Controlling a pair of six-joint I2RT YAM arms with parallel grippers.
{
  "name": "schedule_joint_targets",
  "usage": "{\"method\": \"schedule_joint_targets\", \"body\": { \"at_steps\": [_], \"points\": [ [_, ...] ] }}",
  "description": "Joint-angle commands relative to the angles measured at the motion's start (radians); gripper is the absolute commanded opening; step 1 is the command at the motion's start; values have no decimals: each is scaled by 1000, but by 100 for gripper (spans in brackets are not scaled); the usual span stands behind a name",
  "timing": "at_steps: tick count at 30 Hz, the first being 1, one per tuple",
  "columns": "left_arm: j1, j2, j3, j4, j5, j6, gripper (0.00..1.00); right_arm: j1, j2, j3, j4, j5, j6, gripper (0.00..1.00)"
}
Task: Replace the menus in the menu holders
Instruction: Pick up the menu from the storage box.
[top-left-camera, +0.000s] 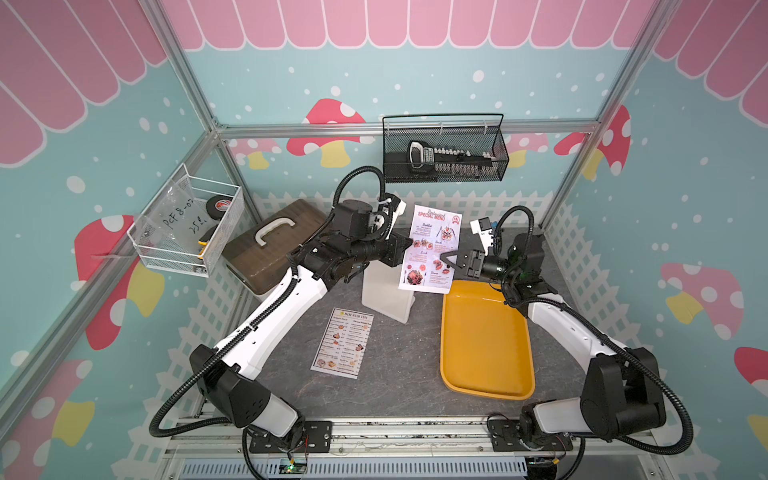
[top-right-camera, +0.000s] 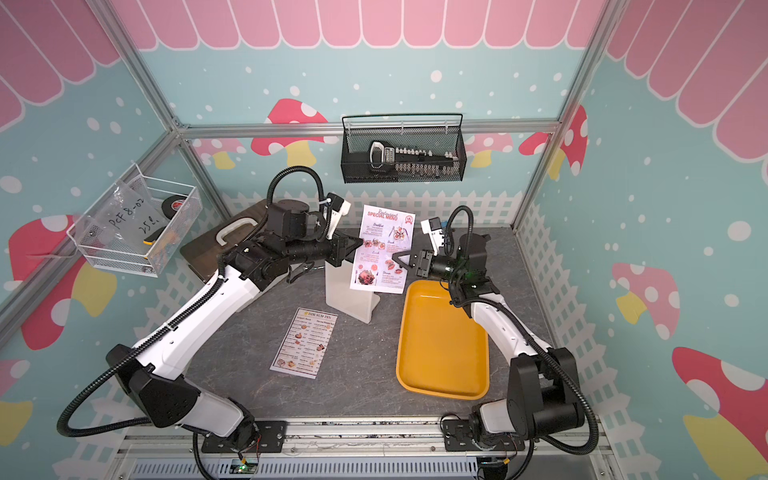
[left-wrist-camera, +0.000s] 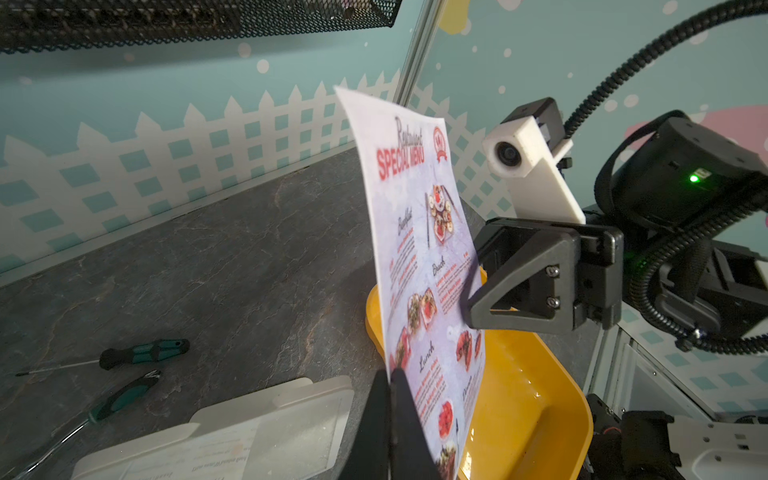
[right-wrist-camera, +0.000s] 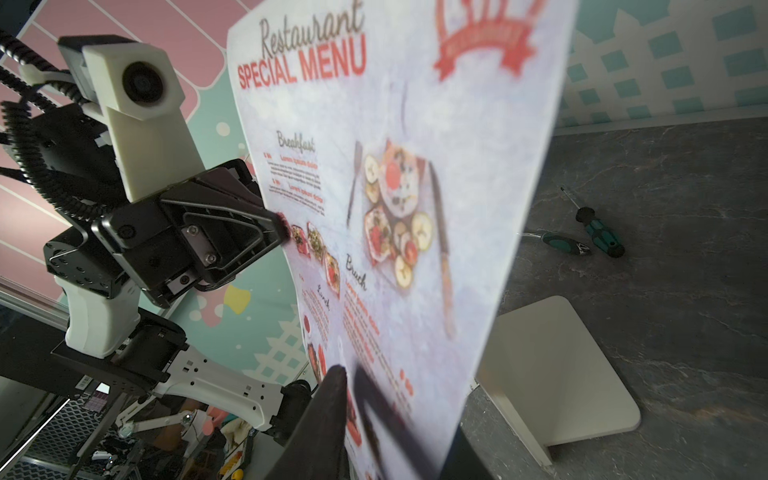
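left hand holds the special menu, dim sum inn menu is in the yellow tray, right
No: the DIM SUM INN menu lies on the table beside the yellow tray, as both top views show. The left hand holds the SPECIAL MENU.

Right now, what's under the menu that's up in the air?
The holder stands below the special menu, with the yellow tray beside it. The sheet hides part of the holder's top in both top views.
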Motion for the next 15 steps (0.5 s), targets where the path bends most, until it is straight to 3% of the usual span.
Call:
{"method": "schedule_joint_targets", "body": {
  "at_steps": [1,10,15],
  "points": [
    [19,-21,-1,-24,62,71,0,7,-2,29,-1,0,-23,29],
    [38,-21,-15,-1,131,96,0,7,3,35,-5,3,-21,29],
    [38,-15,-17,2,134,96,0,7,2,41,-4,1,-18,23]
  ]
}}
